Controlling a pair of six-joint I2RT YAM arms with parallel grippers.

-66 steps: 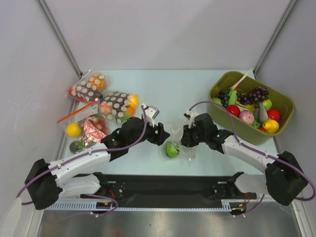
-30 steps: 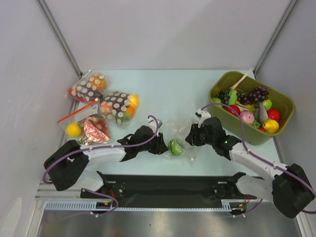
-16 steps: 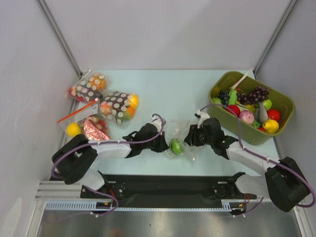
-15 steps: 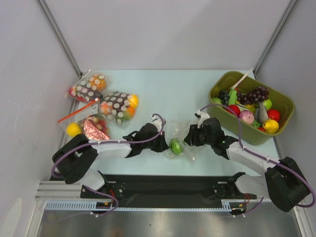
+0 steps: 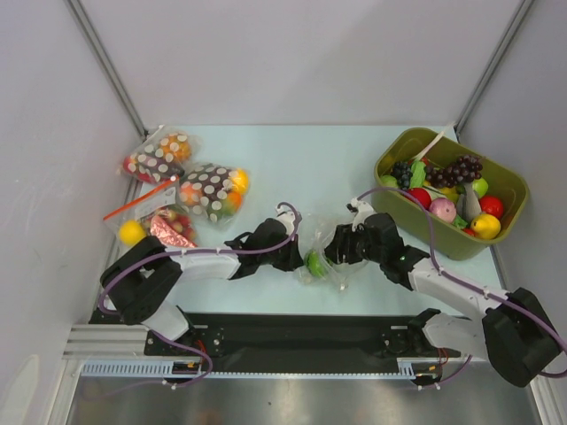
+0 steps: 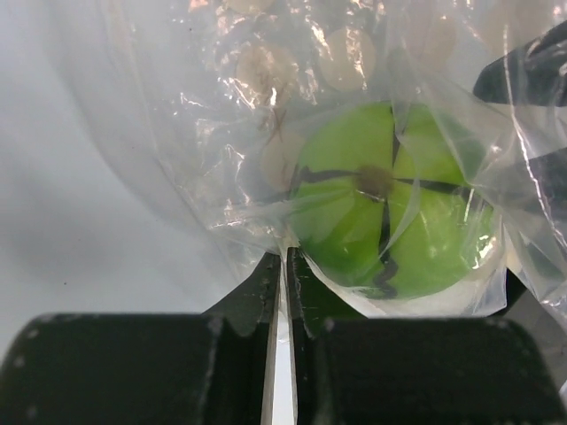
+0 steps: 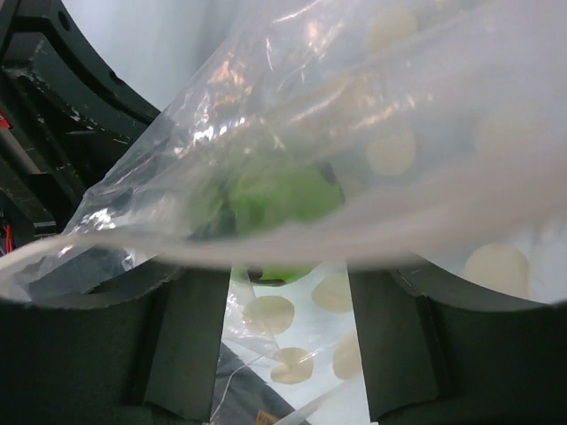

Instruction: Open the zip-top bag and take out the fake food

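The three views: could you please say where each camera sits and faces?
Top external: above and behind, looking down at the table; both arms show.
Left wrist: on the left gripper, facing the zip-top bag; shut jaws show.
Right wrist: on the right gripper, facing the bag; open jaws show.
Both wrists share: the green fruit inside.

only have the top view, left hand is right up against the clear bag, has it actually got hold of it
observer: yes, the left wrist view shows the left hand shut, pinching a fold of the zip-top bag.
operator: where's the green fruit from there
observer: inside the bag, it sits just right of the pinch in that view.
operator: and the other one, shut too
observer: no, the right wrist view shows the right hand open, bag film stretched across its gap.
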